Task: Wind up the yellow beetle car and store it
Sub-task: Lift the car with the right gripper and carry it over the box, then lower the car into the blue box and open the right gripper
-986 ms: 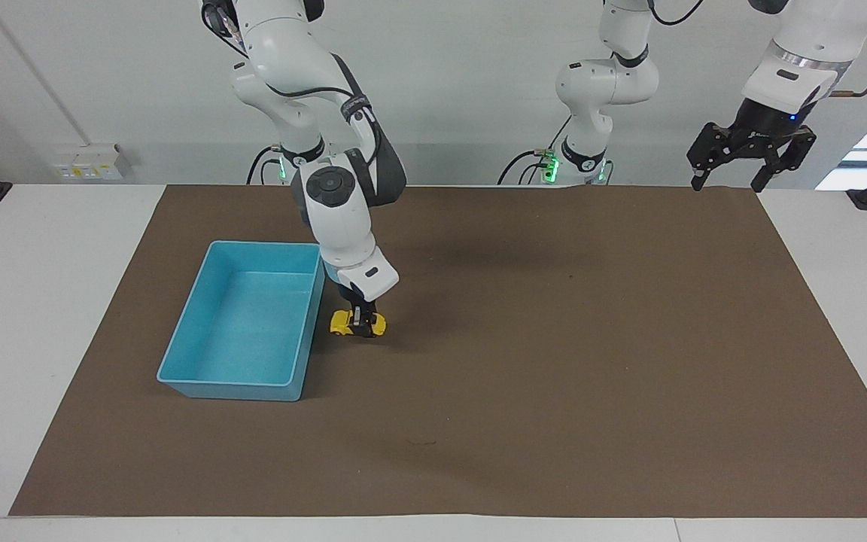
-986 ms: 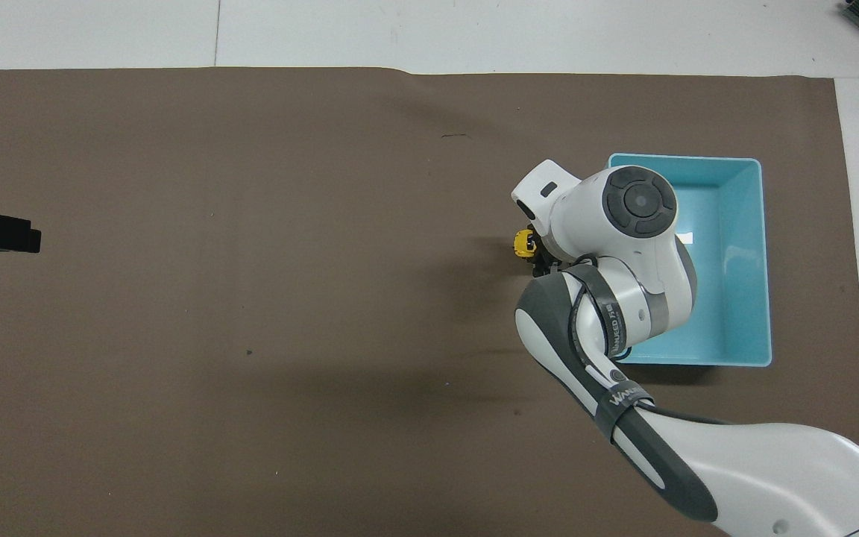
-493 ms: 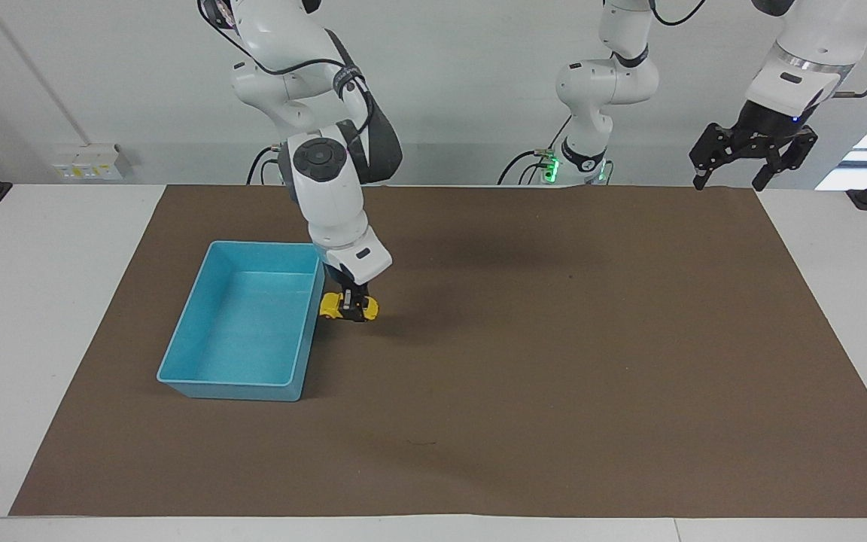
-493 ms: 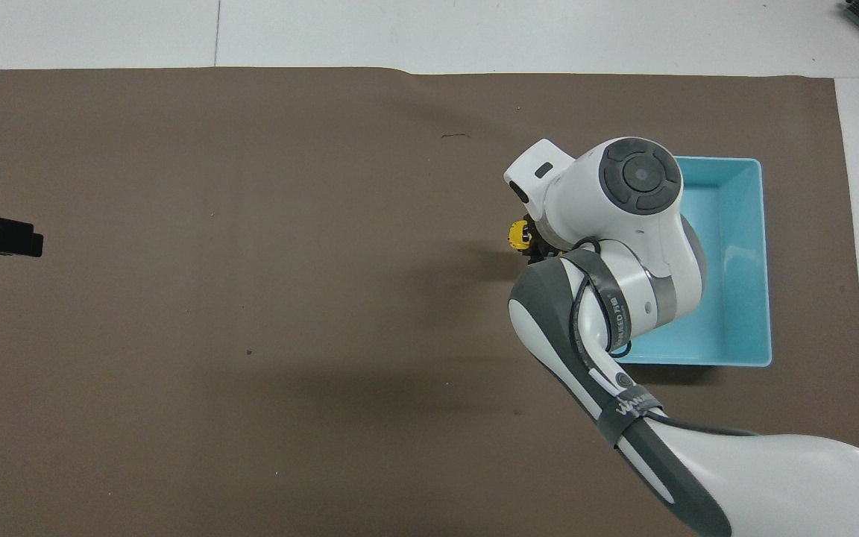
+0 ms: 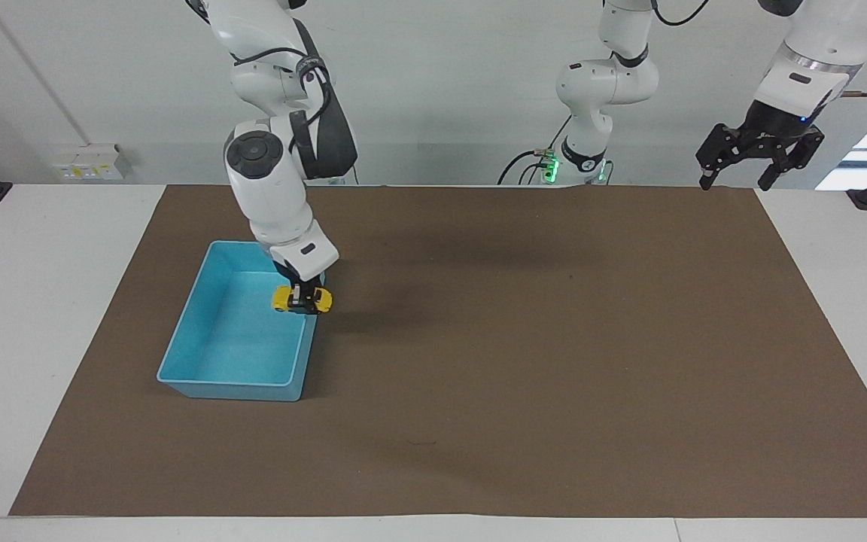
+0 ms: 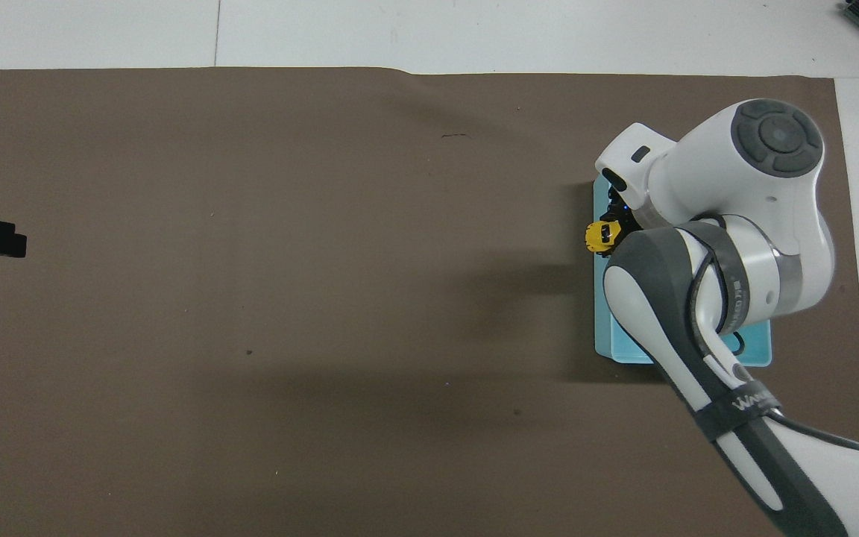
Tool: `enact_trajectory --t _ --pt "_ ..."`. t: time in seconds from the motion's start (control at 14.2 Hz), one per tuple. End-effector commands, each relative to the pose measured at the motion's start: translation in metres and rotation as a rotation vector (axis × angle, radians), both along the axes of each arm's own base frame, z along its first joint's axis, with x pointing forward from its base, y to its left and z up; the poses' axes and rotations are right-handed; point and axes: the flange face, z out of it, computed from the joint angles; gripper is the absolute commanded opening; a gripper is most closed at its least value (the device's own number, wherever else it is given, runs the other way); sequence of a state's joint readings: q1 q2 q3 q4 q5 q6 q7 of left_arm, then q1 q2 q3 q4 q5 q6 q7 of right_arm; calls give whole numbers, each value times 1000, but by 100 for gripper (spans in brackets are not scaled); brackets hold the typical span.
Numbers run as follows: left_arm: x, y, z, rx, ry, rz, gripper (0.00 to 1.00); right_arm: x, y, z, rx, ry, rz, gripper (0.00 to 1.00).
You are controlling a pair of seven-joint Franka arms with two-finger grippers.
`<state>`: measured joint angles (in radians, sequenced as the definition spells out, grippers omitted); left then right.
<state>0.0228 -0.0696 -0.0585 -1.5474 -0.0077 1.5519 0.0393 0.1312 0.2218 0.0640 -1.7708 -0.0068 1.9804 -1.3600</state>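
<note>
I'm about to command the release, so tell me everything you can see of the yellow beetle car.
The yellow beetle car is a tiny bright yellow toy with a rounded body, dark windows and small black wheels; it looks like glossy plastic. The right gripper is shut on it, jaws clamped across its middle, holding it roughly level in the air. It hangs over the light-blue bin, at the wall on the left arm's side. Only the jaws touch it.

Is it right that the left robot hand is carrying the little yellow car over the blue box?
Not quite. The right gripper holds the yellow beetle car, over the edge of the blue bin, as the facing view shows. The left gripper waits open at its own end of the table.
</note>
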Motion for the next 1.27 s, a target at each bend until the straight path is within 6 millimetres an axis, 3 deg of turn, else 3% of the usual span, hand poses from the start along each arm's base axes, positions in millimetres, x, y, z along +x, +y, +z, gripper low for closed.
enact_trajectory --t 0.0,0.42,0.85,0.99,1.2 --pt "-6 2 1 -12 10 8 100 -17 -24 -6 -12 12 51 15" --pt "-6 2 1 -12 10 8 100 -43 -79 -27 -29 24 39 15" --pt "-6 2 1 -12 10 8 100 -50 -92 -39 -31 -52 111 15" --pt "-6 2 1 -12 10 8 100 -52 -107 -51 -31 -56 102 15" --pt "-5 2 0 -12 12 6 100 -58 -107 -64 -30 -62 109 15"
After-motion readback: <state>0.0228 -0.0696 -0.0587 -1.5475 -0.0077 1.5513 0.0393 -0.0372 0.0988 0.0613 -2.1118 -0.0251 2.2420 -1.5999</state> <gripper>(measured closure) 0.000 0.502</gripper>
